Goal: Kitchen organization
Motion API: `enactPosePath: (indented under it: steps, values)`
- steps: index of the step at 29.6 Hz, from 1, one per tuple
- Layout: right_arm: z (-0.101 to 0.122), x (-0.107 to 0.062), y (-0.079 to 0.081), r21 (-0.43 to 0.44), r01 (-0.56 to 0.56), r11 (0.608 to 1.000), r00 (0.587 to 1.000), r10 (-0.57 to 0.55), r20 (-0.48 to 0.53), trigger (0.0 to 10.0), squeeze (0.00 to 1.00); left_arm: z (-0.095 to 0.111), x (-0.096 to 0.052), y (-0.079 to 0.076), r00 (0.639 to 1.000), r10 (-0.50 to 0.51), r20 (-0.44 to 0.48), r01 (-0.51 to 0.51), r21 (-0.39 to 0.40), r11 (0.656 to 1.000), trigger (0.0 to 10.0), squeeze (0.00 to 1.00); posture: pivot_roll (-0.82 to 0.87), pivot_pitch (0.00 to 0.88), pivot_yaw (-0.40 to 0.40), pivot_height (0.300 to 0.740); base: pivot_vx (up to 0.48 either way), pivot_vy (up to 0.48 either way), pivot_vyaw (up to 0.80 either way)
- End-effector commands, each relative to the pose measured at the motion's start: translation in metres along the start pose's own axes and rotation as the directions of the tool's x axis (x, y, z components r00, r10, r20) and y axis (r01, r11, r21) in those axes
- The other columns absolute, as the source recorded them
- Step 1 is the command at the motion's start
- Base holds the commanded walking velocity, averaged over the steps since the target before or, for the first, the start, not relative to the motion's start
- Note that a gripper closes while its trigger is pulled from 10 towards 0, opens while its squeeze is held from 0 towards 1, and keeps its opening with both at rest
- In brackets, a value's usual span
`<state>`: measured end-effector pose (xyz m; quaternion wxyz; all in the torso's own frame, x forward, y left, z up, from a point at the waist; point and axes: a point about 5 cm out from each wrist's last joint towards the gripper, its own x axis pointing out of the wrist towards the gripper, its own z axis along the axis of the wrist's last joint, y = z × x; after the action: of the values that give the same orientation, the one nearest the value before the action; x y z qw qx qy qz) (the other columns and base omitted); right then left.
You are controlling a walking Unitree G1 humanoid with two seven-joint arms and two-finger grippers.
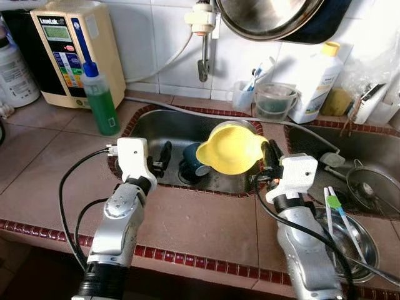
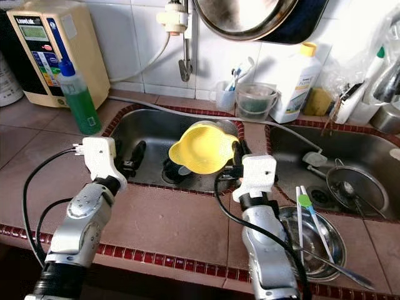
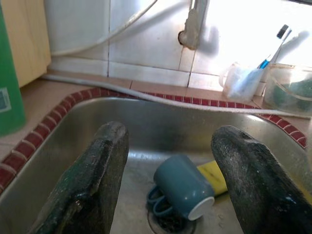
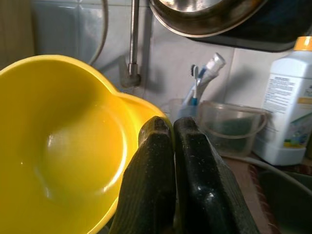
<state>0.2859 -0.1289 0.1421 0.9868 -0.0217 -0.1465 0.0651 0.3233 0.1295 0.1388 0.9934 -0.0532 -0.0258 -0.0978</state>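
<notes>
The right gripper is holding a yellow bowl up over the left sink basin, fingers pinched tight on the bowl's rim tab. In the right wrist view the two black fingers are pressed together right at the bowl's edge, with the open hollow facing the camera. The bowl is tilting on its side above the basin, not touching the bottom.

The left gripper is hanging just inside the near edge of the same basin with its fingers spread wide, gripping nothing. Between them in the left wrist view a blue mug is lying on its side near the drain, next to something yellow underneath.

A green soap bottle is standing on the tiled counter to the left of the sink. A metal bowl with some utensils is sitting beside the right arm.
</notes>
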Motion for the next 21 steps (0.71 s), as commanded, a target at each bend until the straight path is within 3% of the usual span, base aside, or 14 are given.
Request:
enactPosePath:
  steps: [1,21]
  values:
    - [0.0039,0.0038,0.0013,-0.004,-0.010,1.000,1.000,0.010,0.028,10.0,0.00,0.0035,0.0029,-0.0020,1.000,-0.017,0.015,0.017,0.018,1.000,10.0,0.00,-0.09,0.000,-0.004,0.740,0.000,0.000,0.00]
    - [-0.0038,-0.0015,-0.0054,-0.004,-0.002,1.000,1.000,0.002,0.016,10.0,0.00,-0.0016,-0.0053,0.0045,0.999,-0.047,0.027,0.045,0.067,0.997,10.0,0.00,-0.10,0.000,-0.019,0.740,0.000,0.000,0.00]
